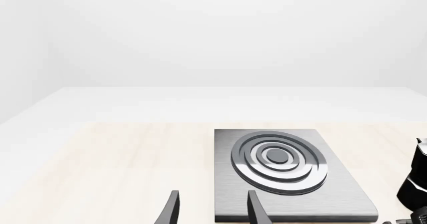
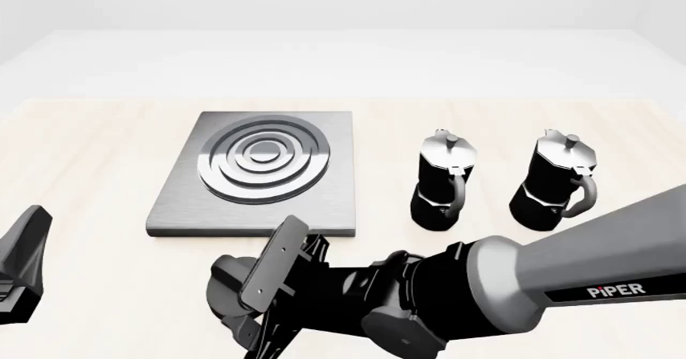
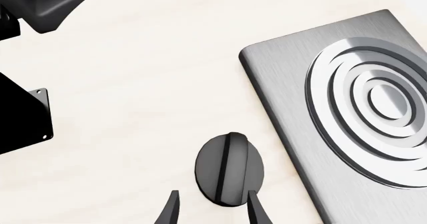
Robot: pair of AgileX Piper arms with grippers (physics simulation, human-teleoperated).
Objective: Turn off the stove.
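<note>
A: Pale wooden table (image 2: 96, 134); stove (image 2: 257, 174) flat at left, its knob (image 3: 229, 169) just beside the near edge.

B: Right gripper (image 3: 210, 206) hovers over the knob, jaws apart, empty, likely lined up to twist; left gripper (image 1: 212, 206) open, empty.

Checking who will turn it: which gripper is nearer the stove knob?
Right. The right gripper is open right at the knob; the left gripper is off to the side, facing the stove plate.

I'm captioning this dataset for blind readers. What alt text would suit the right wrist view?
A round black stove knob with a raised ridge lies on a pale wooden table, just ahead of the open right gripper, whose two dark fingertips flank its near edge. Beside the knob lies the grey metal stove plate with its raised silver burner rings.
</note>
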